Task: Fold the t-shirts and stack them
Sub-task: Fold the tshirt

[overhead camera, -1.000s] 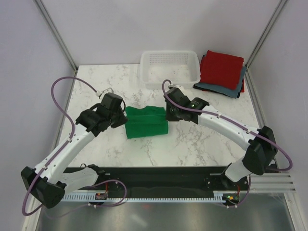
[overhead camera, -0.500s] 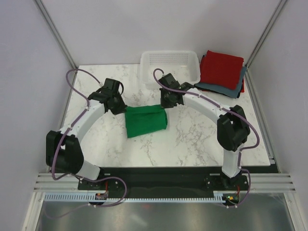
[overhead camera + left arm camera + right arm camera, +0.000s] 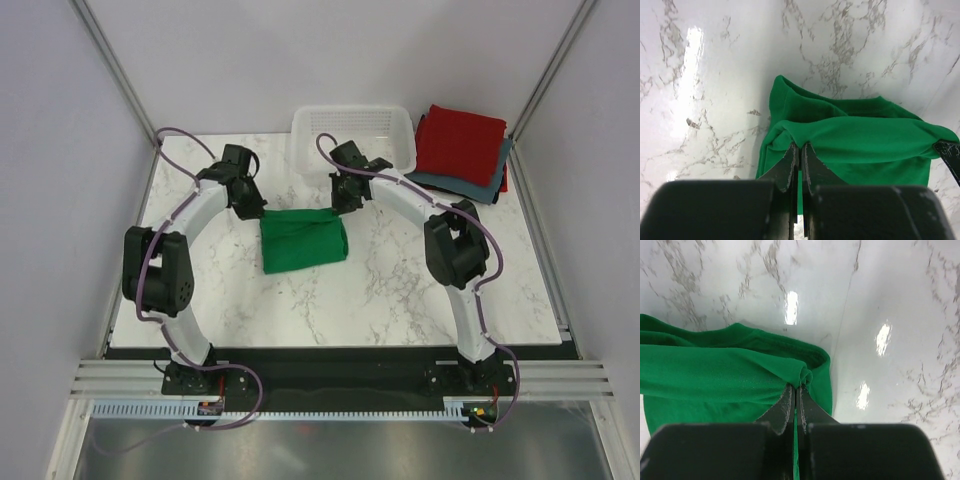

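The bright green t-shirt [image 3: 303,240] lies partly folded in the middle of the marble table. My left gripper [image 3: 254,207] is shut on its far left corner, seen pinched between the jaws in the left wrist view [image 3: 799,146]. My right gripper [image 3: 341,203] is shut on its far right corner, the cloth bunched at the jaw tips in the right wrist view [image 3: 797,386]. Both hold the lifted edge over the lower layer of the green t-shirt [image 3: 865,145] [image 3: 715,370]. A red folded shirt [image 3: 461,140] lies on a grey-blue one [image 3: 462,184] at the far right.
A white mesh plastic basket [image 3: 352,140] stands at the back, just behind my right gripper. The table's edges run along both grey side walls. Bare marble [image 3: 400,290] lies in front of the green shirt.
Both grippers have carried the green shirt's edge away from the arm bases toward the back of the table, laying the cloth flatter and stretching both arms out.
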Robot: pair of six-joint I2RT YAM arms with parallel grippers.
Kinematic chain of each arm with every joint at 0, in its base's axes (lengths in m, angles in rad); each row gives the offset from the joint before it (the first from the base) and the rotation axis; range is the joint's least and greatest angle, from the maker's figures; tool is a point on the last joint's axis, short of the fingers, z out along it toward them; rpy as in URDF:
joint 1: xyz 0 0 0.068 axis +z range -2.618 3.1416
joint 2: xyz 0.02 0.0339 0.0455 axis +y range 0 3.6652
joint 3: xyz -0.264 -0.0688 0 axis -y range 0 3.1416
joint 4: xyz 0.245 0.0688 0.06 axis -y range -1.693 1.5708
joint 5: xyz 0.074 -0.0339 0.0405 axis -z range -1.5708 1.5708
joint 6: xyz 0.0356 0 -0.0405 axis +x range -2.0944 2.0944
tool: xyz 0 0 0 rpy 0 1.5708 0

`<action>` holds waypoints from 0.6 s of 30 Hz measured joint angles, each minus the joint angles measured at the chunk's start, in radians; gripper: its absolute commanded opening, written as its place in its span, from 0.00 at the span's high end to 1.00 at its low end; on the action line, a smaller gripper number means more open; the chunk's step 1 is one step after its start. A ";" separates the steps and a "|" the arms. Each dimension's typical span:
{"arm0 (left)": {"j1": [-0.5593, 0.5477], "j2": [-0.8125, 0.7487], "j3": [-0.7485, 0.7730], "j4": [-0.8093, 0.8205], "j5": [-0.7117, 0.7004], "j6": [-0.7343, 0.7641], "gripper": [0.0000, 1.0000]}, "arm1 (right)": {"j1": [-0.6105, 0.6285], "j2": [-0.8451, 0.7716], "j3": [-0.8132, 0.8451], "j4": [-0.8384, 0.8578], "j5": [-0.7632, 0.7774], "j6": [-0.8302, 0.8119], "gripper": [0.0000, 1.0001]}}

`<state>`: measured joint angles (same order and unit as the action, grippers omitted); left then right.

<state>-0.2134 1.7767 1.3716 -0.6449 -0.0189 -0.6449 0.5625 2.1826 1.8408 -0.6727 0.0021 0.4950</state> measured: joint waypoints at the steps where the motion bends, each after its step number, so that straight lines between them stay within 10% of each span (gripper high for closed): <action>1: 0.003 0.006 0.015 -0.003 0.001 0.003 0.94 | -0.005 0.009 0.018 -0.001 -0.007 -0.003 0.94; 5: 0.017 0.017 0.070 -0.012 0.000 0.044 0.33 | -0.023 0.026 0.079 -0.012 -0.013 -0.017 0.44; 18: 0.031 -0.233 -0.020 -0.053 0.025 0.085 0.29 | -0.006 -0.304 -0.193 0.036 -0.098 0.011 0.44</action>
<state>-0.1829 1.5433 1.3514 -0.6979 0.0059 -0.5594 0.5564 1.8782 1.6478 -0.6369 -0.0956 0.5056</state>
